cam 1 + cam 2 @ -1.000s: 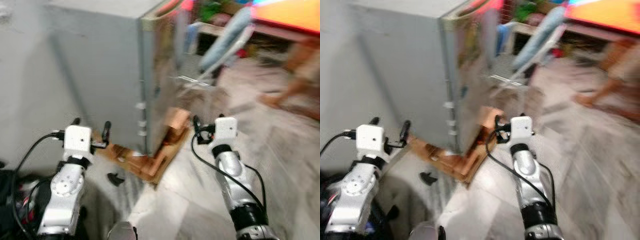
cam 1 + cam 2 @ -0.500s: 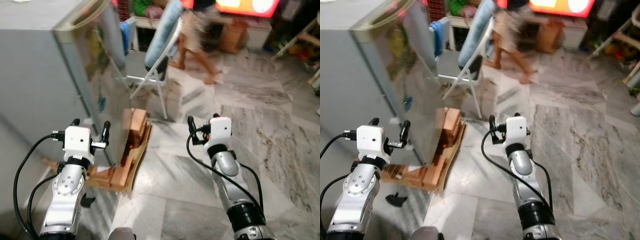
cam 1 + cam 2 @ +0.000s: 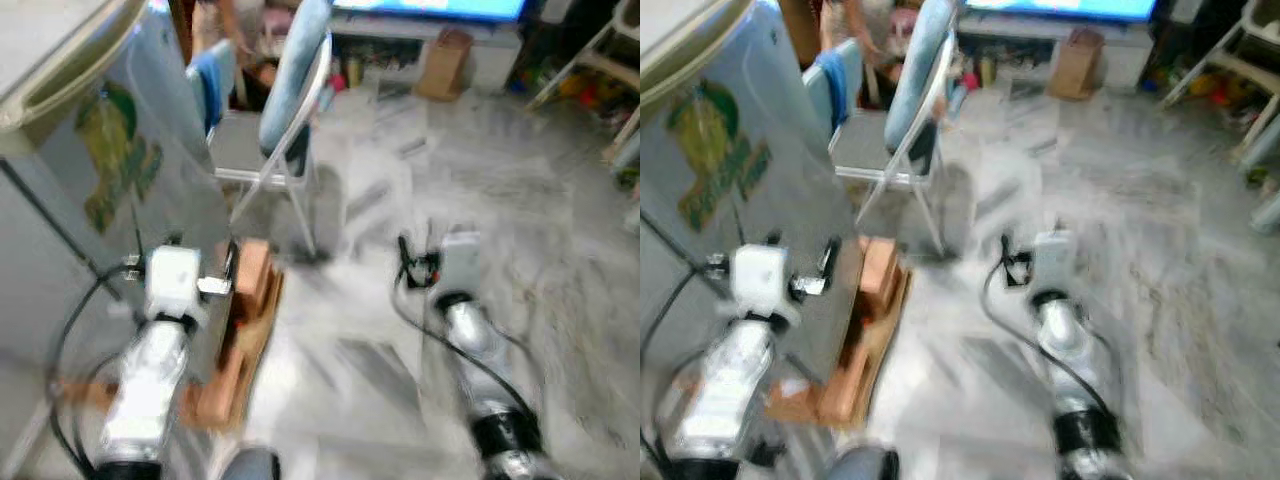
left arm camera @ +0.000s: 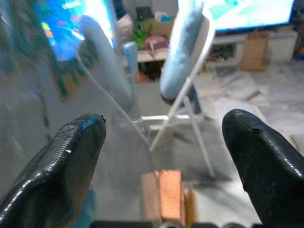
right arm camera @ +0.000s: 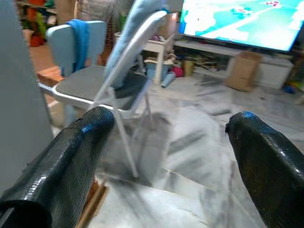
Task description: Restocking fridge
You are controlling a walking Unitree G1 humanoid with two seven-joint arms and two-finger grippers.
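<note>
The green logo on the fridge (image 3: 720,150) is too blurred to read.

My two arms are shiny silver tubes with black rings. Each wrist has a white box on it. Black cables loop along both arms. My left gripper (image 4: 161,156) and right gripper (image 5: 166,156) have fat, glossy black fingers.

Indoor light, heavy motion blur
</note>
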